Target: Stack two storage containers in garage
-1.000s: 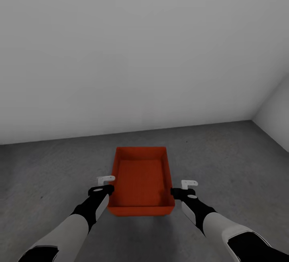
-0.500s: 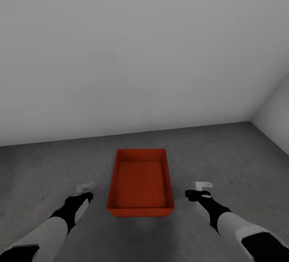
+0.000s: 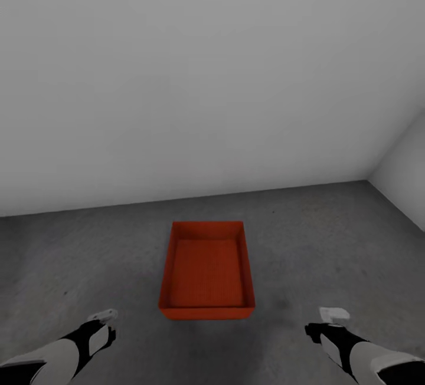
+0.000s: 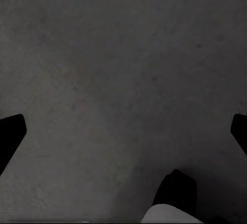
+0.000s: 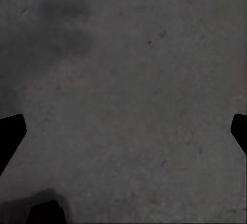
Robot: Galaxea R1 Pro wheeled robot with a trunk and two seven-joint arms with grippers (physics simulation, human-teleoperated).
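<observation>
A red-orange storage container sits upright on the dark grey, mottled concrete floor of the garage, a little way out from the plain white-grey wall. It is a rectangular open-topped bin with thin plain walls and a faintly ribbed bottom, its long sides running away from the robot and its inside bare. Whether it is one bin or two nested together cannot be told from the head view. The left gripper hangs low and well off to the container's left, the right gripper low and well off to its right, neither touching it. In each wrist view the dark fingers stand far apart at the picture's edges over bare concrete, released and grasping nothing.
</observation>
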